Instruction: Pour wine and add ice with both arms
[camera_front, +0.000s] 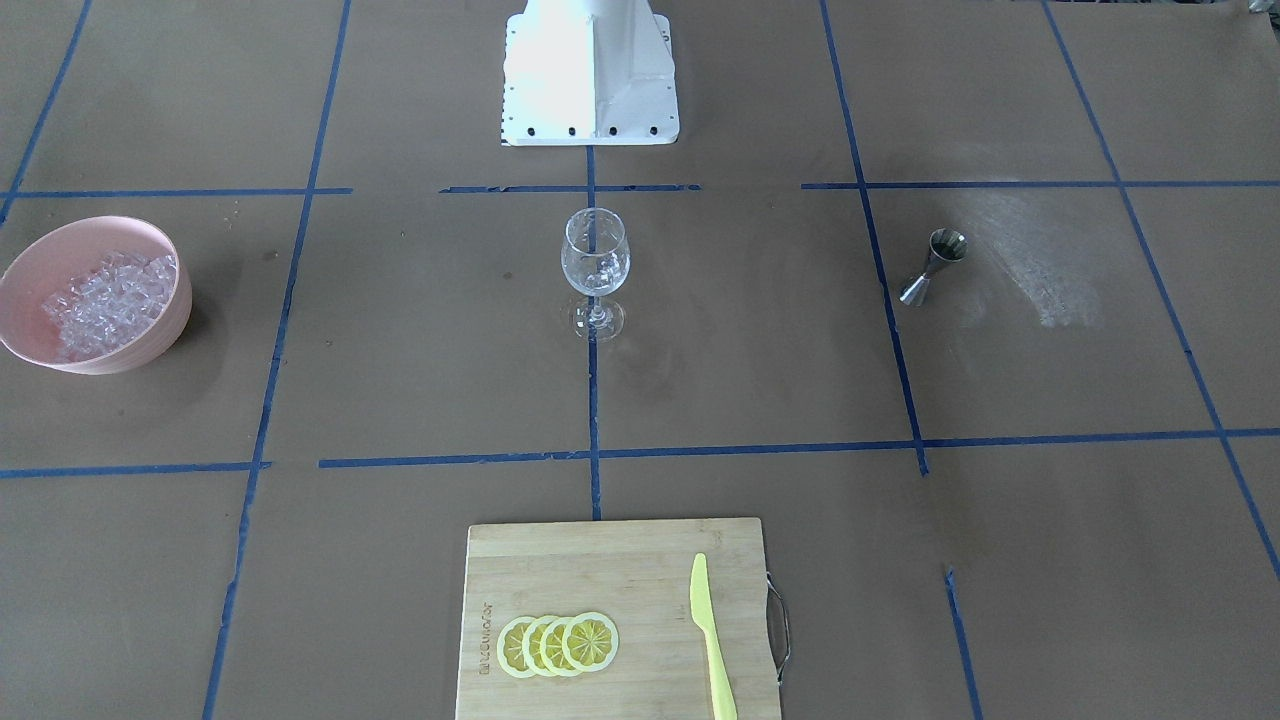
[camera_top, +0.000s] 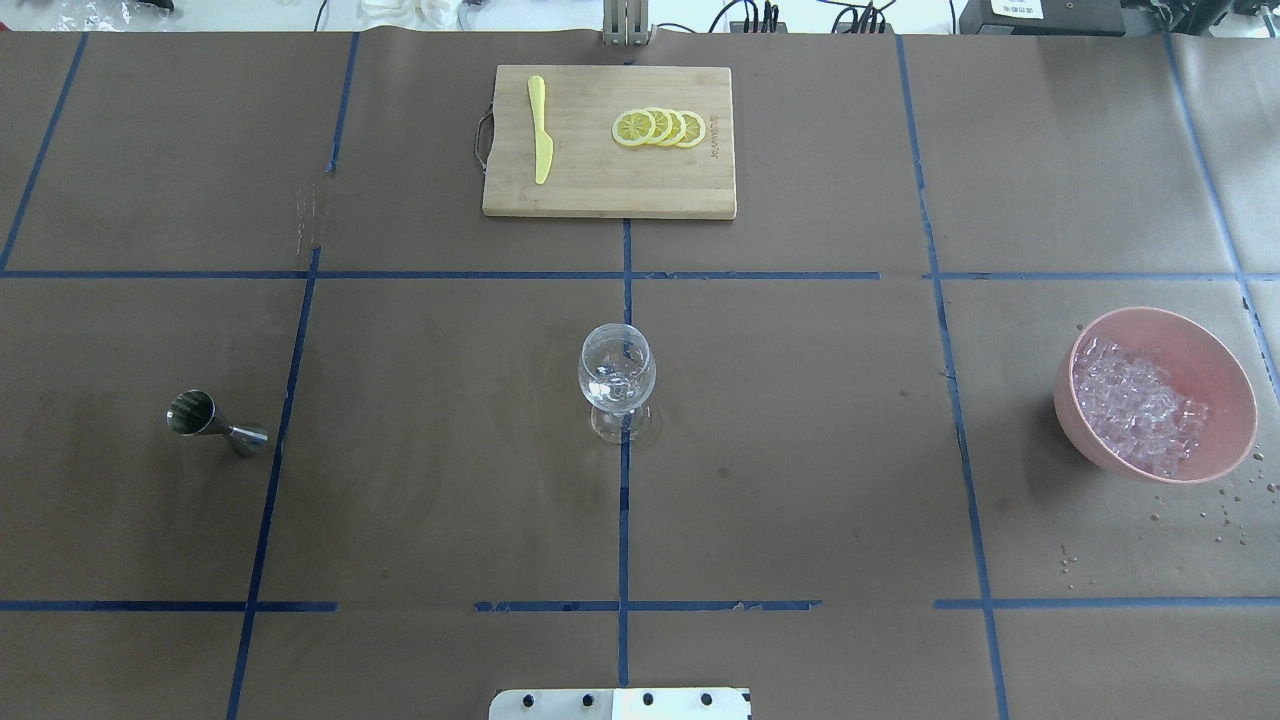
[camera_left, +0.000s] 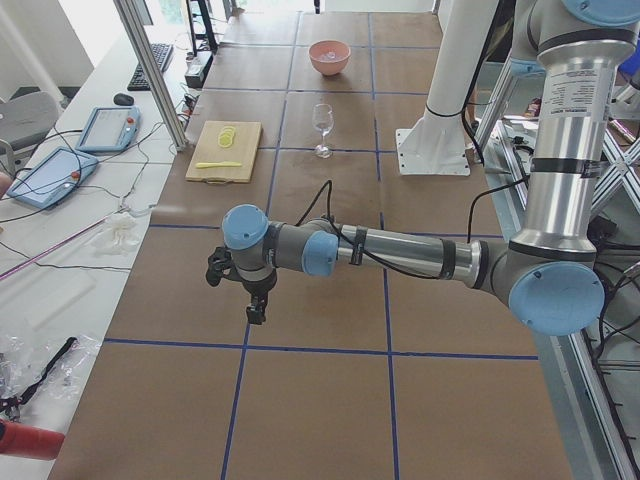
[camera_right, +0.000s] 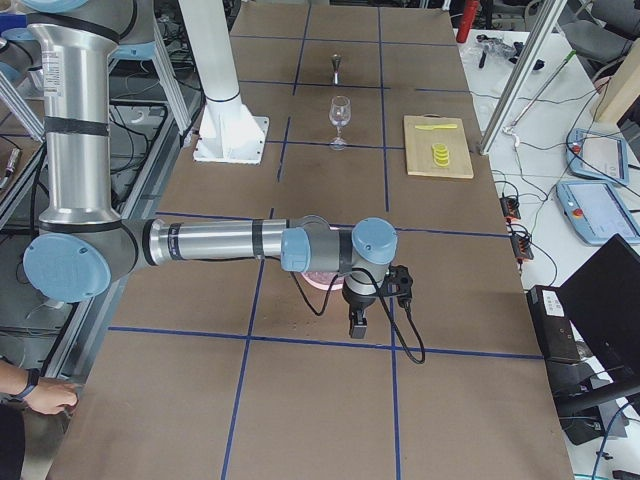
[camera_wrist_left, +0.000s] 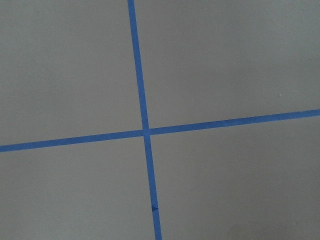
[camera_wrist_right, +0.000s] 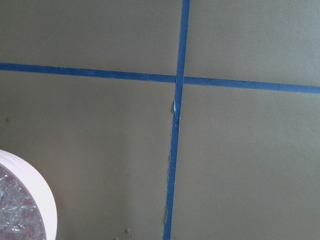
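Note:
An empty wine glass (camera_top: 617, 378) stands upright at the table's middle; it also shows in the front view (camera_front: 596, 262). The ice (camera_top: 1135, 405) fills a pink bowl (camera_top: 1225, 375) on the robot's right; the right wrist view catches the bowl's rim (camera_wrist_right: 42, 200) at its lower left. A steel jigger (camera_top: 215, 422) stands on the robot's left. My left gripper (camera_left: 258, 305) hangs above bare table beyond the jigger's end. My right gripper (camera_right: 358, 325) hangs just past the bowl. Both show only in the side views, so I cannot tell whether they are open or shut.
A wooden cutting board (camera_top: 580, 190) at the far middle carries lemon slices (camera_top: 660, 127) and a yellow knife (camera_top: 540, 142). The white base block (camera_front: 590, 90) is at the robot's edge. Blue tape lines grid the brown table. Water drops lie by the bowl.

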